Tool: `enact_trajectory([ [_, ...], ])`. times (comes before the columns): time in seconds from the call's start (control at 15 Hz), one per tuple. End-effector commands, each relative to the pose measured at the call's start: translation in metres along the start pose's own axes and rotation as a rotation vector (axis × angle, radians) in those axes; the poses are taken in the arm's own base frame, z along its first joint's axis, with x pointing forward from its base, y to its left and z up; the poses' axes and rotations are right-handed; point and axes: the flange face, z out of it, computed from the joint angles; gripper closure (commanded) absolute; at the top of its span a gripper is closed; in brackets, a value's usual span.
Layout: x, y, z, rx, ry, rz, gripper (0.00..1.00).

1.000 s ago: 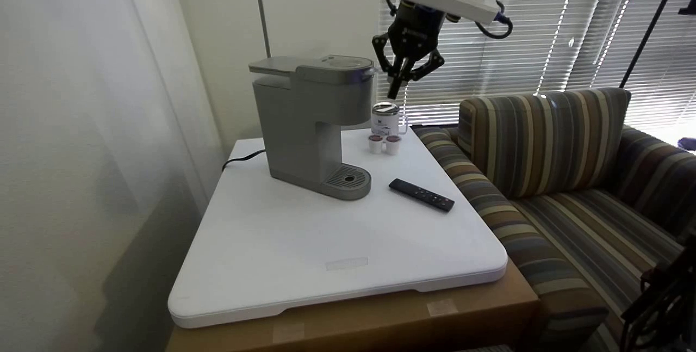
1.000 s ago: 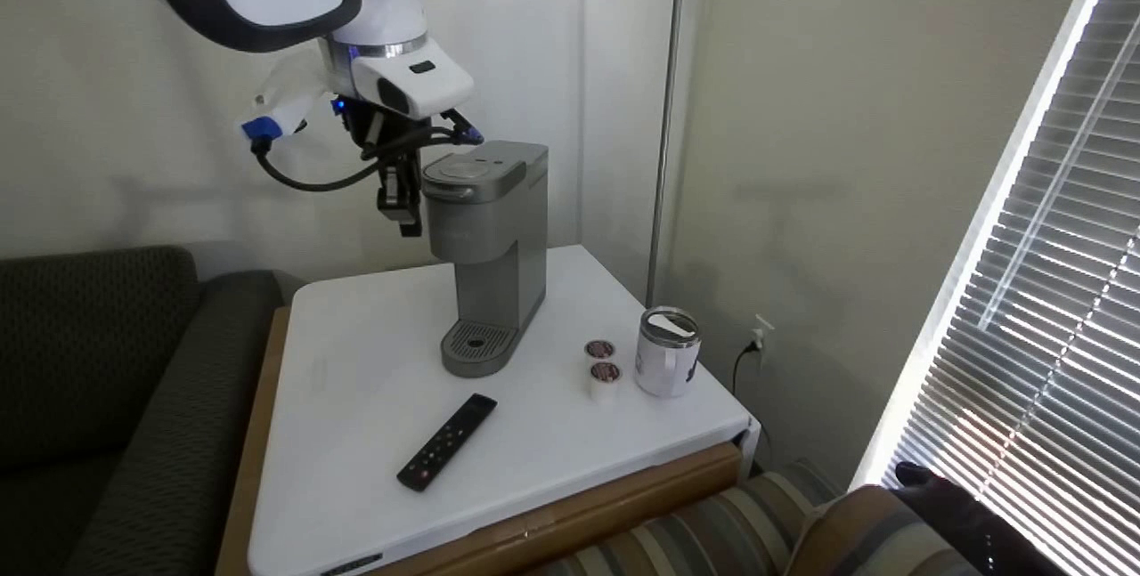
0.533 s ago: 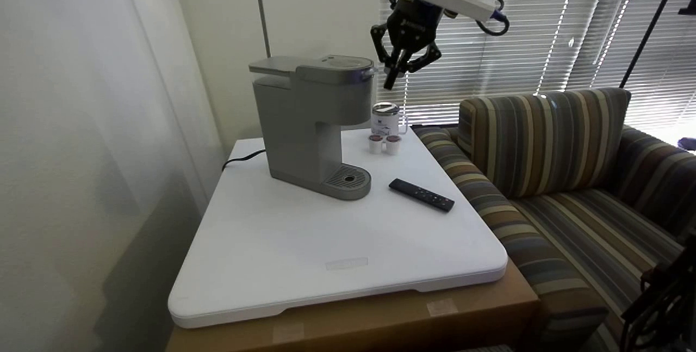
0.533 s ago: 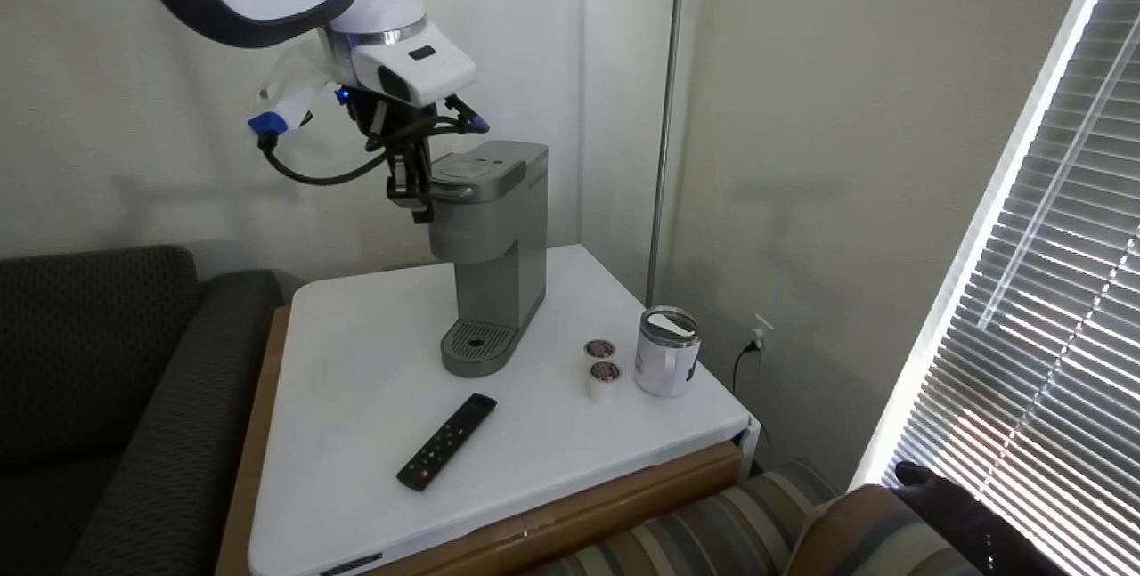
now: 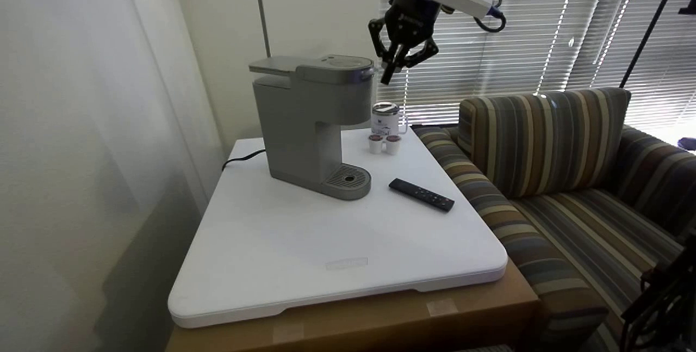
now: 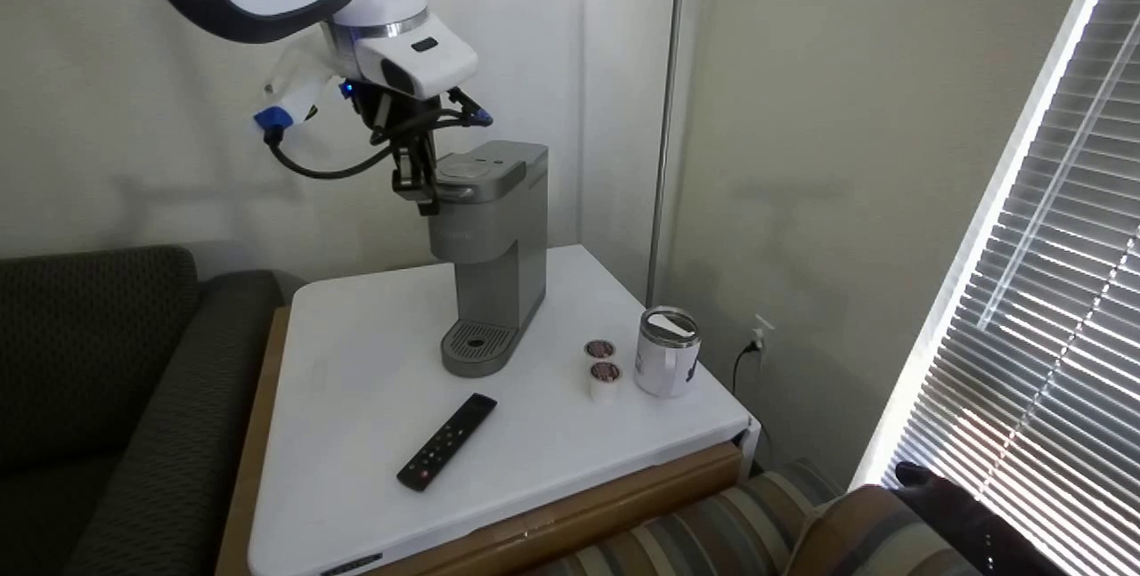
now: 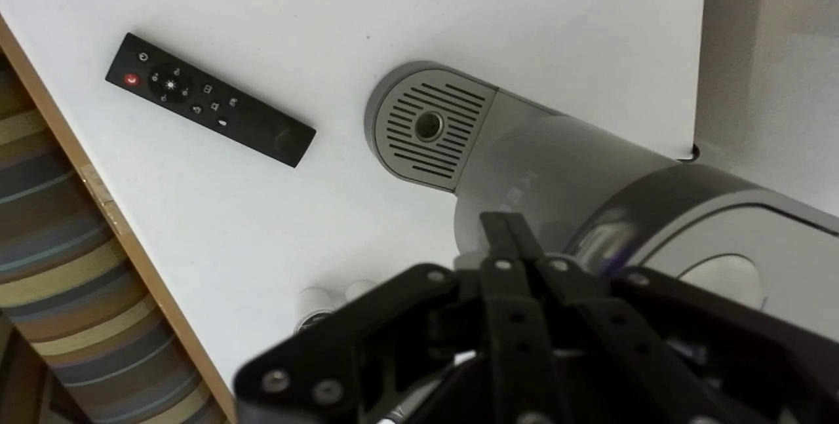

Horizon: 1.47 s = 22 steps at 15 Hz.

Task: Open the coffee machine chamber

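Note:
The matte grey coffee machine (image 5: 296,129) stands upright on the white table; it also shows in an exterior view (image 6: 530,229) and in the wrist view (image 7: 557,155). Its chamber, the head section (image 5: 340,72), has its top down, with a shiny handle (image 6: 456,192) at the front; this handle also shows in the wrist view (image 7: 606,237). My gripper (image 5: 386,79) is shut and empty, pointing down just in front of the head, near handle height. In an exterior view the gripper (image 6: 428,207) overlaps the head's front edge. In the wrist view the fingertips (image 7: 495,224) are together; contact cannot be told.
A black remote (image 5: 421,195) lies in front of the machine. Two small pods (image 6: 605,377) and a white mug (image 6: 667,358) stand beside it on the white table (image 5: 304,254). A striped armchair (image 5: 544,145) borders the table. A wall is behind the machine.
My shut gripper has risen and moved a little closer to the front of the machine's head. The machine and the other objects have not moved.

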Motion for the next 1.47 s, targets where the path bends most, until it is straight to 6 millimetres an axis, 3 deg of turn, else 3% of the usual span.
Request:
enact_trajectory([
  [0.0, 0.001, 0.000, -0.001, 0.000, 0.000, -0.001, 0.99],
  [0.47, 0.005, -0.002, 0.007, 0.028, 0.017, 0.001, 1.00],
  [0.87, 0.008, -0.011, 0.017, 0.159, 0.125, -0.004, 1.00],
  [1.4, 0.006, -0.007, 0.029, 0.253, 0.167, 0.019, 1.00],
])
